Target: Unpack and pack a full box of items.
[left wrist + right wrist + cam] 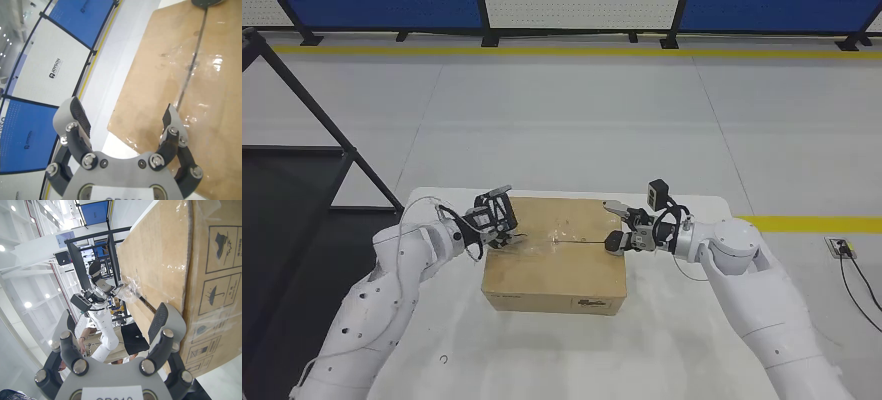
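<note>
Closed cardboard box (554, 262) sits mid-bench (672, 340), flaps flat, long axis left-right. Top seam (582, 240) runs left-right too, with crinkled clear tape (196, 62) over it. Left tool (122, 106) is at the box's left end over the seam, spread wide, holding nothing. Right tool (614, 225) is at the right end, also wide apart and empty, one finger (158, 321) just beside the upper right edge. Black frame (292, 150) stands left of the bench.

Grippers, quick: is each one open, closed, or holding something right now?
Left gripper: open, empty, at one end of the box.
Right gripper: open, empty, at the box's other end.
</note>
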